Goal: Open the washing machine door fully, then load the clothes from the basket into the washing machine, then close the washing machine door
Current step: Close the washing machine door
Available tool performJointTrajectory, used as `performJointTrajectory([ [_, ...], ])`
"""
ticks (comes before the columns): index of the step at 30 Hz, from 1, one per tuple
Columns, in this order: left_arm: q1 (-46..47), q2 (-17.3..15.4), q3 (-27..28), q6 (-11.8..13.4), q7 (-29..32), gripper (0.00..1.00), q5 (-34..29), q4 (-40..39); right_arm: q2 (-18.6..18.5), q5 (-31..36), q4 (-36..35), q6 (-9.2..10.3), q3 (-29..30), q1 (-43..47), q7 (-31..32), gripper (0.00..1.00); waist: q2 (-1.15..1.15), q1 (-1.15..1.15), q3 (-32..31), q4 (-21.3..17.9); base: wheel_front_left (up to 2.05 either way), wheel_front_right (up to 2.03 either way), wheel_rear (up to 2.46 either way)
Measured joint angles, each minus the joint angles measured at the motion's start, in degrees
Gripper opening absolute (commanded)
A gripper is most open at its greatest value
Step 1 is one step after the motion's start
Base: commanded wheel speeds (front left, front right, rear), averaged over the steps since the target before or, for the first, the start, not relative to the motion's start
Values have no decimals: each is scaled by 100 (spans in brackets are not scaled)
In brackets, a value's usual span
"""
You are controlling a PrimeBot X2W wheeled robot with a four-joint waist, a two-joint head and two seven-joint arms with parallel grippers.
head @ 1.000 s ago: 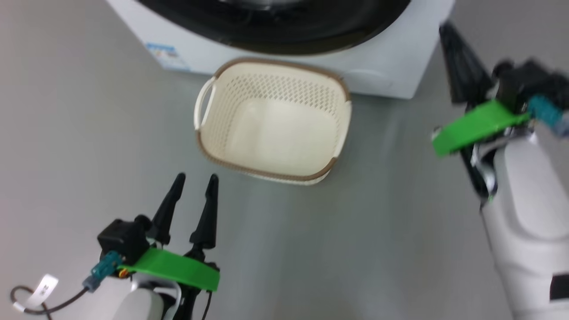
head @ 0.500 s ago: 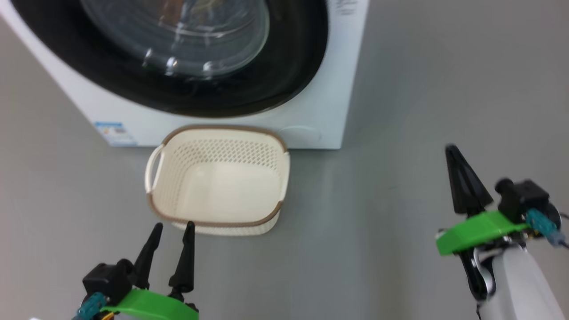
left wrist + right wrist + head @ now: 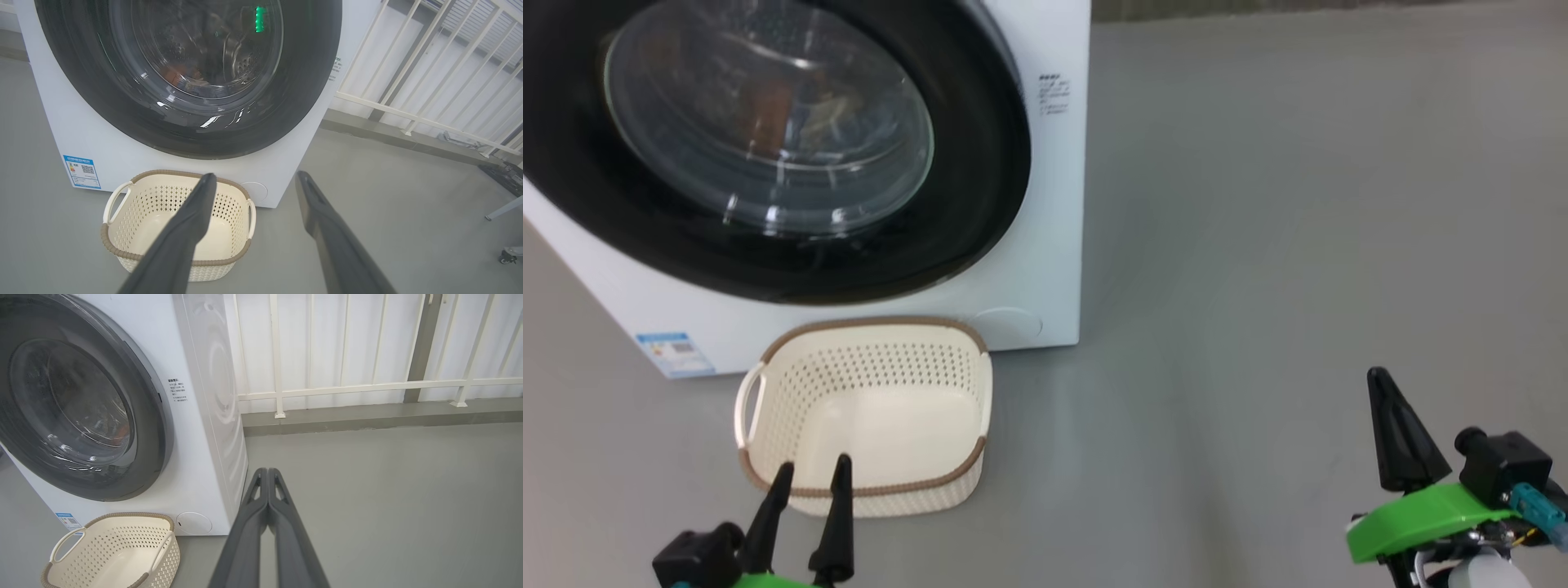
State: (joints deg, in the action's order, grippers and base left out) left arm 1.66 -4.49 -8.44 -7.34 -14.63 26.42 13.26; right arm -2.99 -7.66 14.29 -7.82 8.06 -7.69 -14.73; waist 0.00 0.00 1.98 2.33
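At the left, a blue label (image 3: 674,353) sits low on the washer (image 3: 1049,204), which fills the far left of the scene. The door (image 3: 980,163) lies shut against the washer's front, black rim around the bulging glass (image 3: 849,188). Behind the glass are orange and pale shapes (image 3: 768,106), too dim to name.

The basket (image 3: 882,367) stands on the grey floor (image 3: 1258,286) just near of the washer, below the door, one loop handle to its left. Its bare bottom shows.

The left gripper (image 3: 813,465) is at the near left, fingers spread wide and holding nothing. In the head view its tips overlap the basket's near rim; whether they touch it I cannot tell. The left wrist view shows the gripper raised and aimed past the basket at the washer.

Open floor lies right of the washer. At the near right the right gripper (image 3: 1380,380) points away, fingers pressed together with nothing between them, well apart from basket and washer. A white railing (image 3: 367,388) runs along the far side.
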Motion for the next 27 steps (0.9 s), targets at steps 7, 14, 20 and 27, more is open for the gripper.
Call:
performJointTrajectory([
  [7,-154,37,113,0,0,100,-65,42,16,-277,-127,0,62,359,0,100,0,0,-255,-190,0,0,0],
  [14,-193,52,205,0,0,100,-218,30,31,-343,-152,0,34,517,1,100,0,0,-350,-254,0,0,0],
  [20,-197,102,374,0,0,100,-304,-34,32,-342,-183,0,29,517,1,100,0,0,-359,-236,0,0,0],
  [27,-201,153,424,0,0,100,-349,12,32,-199,-189,0,4,520,1,100,0,0,-388,-185,0,0,0],
])
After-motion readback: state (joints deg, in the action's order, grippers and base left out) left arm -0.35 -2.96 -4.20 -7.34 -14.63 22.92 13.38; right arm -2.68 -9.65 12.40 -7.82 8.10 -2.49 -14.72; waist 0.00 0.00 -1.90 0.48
